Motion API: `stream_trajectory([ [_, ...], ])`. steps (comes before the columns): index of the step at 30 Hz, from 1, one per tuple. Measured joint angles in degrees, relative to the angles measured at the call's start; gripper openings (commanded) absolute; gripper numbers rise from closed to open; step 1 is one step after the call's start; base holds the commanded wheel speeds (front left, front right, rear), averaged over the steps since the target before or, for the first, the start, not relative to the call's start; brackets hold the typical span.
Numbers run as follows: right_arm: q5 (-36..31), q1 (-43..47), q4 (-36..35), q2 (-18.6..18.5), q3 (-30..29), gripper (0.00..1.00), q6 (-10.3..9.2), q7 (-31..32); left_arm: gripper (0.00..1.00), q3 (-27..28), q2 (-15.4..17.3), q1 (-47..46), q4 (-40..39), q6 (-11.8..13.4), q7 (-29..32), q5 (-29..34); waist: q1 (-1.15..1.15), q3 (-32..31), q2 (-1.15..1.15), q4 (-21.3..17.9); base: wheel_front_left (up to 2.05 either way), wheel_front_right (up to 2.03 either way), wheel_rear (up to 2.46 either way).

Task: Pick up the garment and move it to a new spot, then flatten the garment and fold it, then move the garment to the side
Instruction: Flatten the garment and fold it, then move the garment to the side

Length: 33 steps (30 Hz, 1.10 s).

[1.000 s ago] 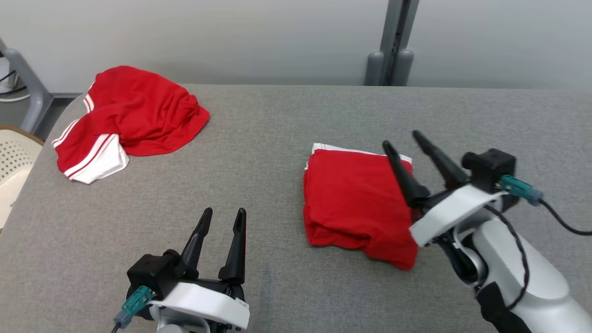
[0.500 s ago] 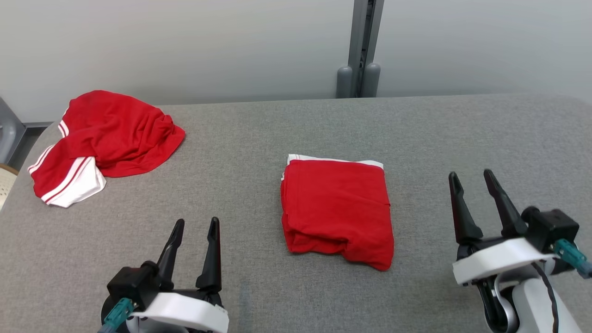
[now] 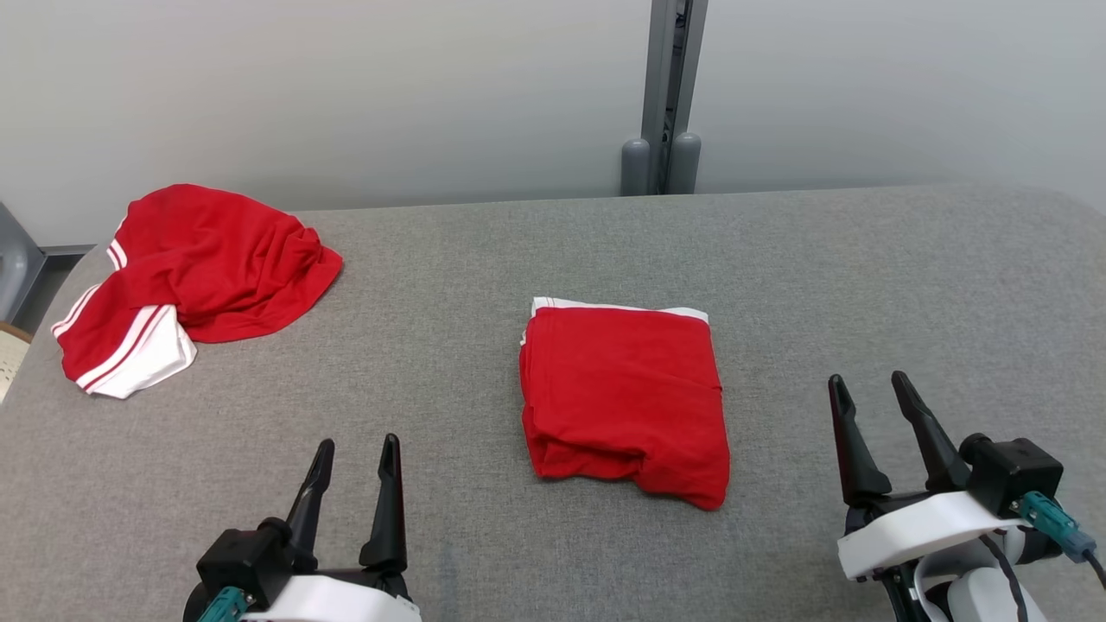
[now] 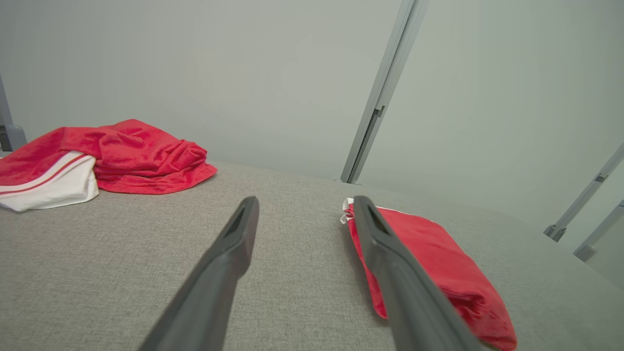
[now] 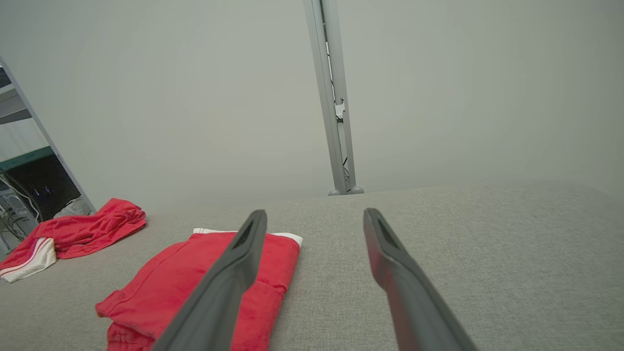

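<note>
The left gripper (image 3: 358, 441) is held low at the near left of the grey tabletop (image 3: 484, 259) and the right gripper (image 3: 866, 377) at the near right, both pointed forward with jaws apart and empty. The folded red garment (image 3: 624, 399) is laid on the tabletop between them, touched by neither; a crumpled red-and-white garment (image 3: 203, 259) is seen at the far left corner. Both arms are cut off by the head view's lower edge, and the folded red garment is partly hidden by the gripper in each wrist view.

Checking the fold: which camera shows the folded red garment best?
The head view: the folded garment lies whole, seen from above. The left wrist view shows it side-on, partly behind a finger; the right wrist view has a finger across it.
</note>
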Motion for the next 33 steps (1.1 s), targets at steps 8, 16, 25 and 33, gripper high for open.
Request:
stream_trajectory([
  [8,0.41,-0.09,0.93,0.03,0.54,1.0,0.0,0.03,1.0,0.74,-0.74,0.01,0.69,-0.66,0.0,0.99,0.0,-0.06,0.0,0.55,0.0,0.0,0.0],
  [16,0.31,-0.14,0.88,0.03,0.47,1.0,0.0,-0.04,1.0,1.38,-1.32,0.02,0.92,-1.15,0.0,1.54,0.0,0.02,0.0,0.75,0.0,0.0,0.0],
  [25,-1.62,-2.35,2.05,0.03,-0.93,1.0,0.0,4.15,1.0,1.68,-1.65,0.01,1.2,-1.6,-0.01,2.12,0.0,0.84,0.0,1.57,0.0,0.0,0.0],
  [33,-1.18,-8.75,6.64,-1.94,-0.3,1.0,0.0,17.26,1.0,0.82,-1.82,-0.88,1.66,-2.22,-0.11,2.29,0.0,2.15,0.0,3.69,0.0,0.0,0.0],
])
